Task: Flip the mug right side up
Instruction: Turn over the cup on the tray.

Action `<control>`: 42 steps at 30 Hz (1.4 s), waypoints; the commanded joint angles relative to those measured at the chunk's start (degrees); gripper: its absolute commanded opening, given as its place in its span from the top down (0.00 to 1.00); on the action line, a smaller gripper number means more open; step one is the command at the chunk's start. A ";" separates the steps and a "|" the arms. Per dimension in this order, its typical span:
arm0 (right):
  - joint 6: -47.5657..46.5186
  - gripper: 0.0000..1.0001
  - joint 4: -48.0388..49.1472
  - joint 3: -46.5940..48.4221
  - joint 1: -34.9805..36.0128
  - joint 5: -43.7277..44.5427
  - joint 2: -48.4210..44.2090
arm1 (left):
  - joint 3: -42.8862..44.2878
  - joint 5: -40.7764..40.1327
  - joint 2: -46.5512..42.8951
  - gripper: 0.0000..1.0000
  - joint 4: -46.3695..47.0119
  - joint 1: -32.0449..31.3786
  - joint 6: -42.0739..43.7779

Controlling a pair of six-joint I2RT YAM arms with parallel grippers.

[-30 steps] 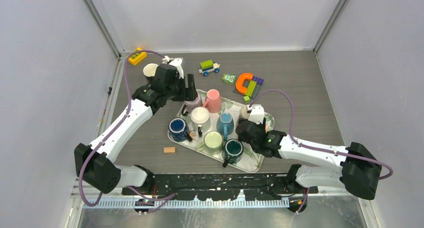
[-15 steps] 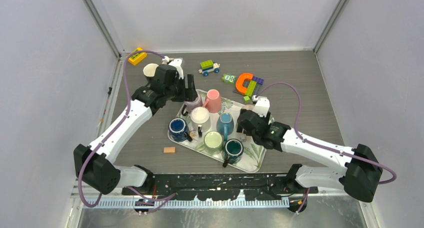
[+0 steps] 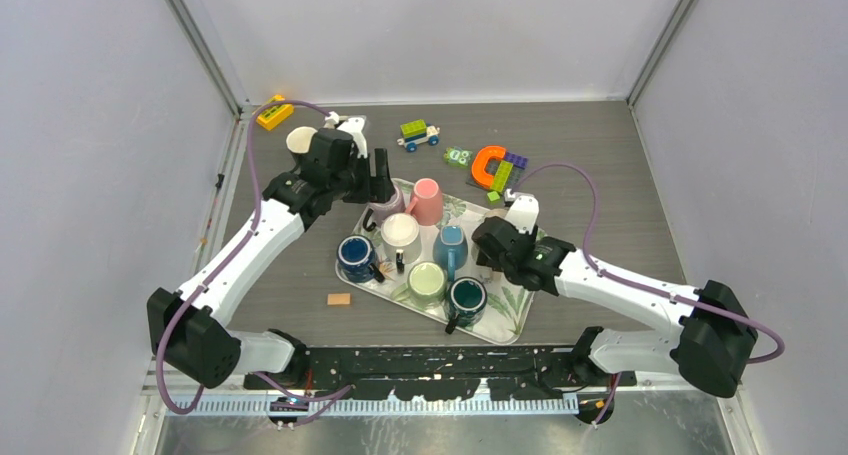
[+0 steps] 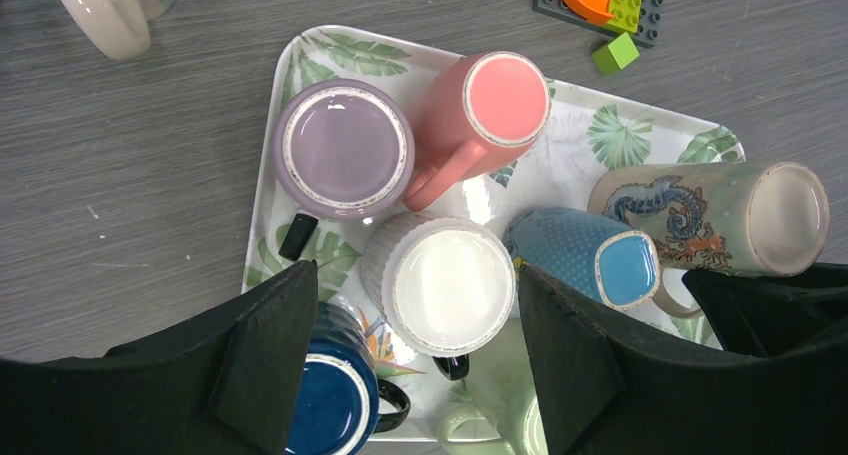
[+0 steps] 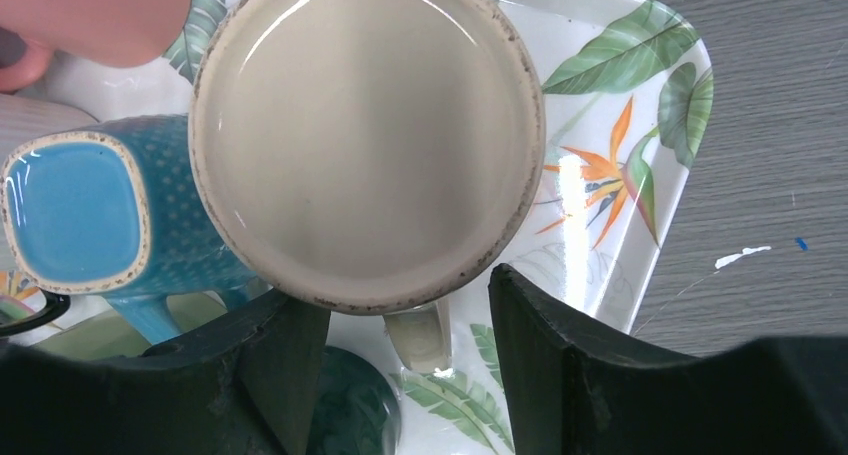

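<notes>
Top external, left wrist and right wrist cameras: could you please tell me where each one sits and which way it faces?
Top external: high behind the robot, looking down at the tray of mugs; left arm and right arm show.
Left wrist: on the left arm, looking down on upturned mugs; left fingers frame the bottom.
Right wrist: close above the upturned dragon mug, looking down; right fingers at bottom.
Shared: both wrist views show the blue mug.

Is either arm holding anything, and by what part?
Nothing. The right gripper stands open around the handle of the upside-down beige mug; the left gripper hangs open above the tray.
</notes>
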 commanded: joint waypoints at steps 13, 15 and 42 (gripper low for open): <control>-1.66 0.56 4.37 -0.82 -4.60 -4.48 0.77 | 0.09 0.99 -2.30 0.25 -0.23 0.03 -0.08; -1.75 0.58 4.08 -0.58 -5.09 -4.77 1.59 | 0.13 0.86 -2.41 0.25 -0.21 0.04 -0.16; -4.68 1.00 -2.92 7.17 -5.65 -2.37 1.86 | 1.02 6.59 -3.36 0.25 0.75 0.04 -5.04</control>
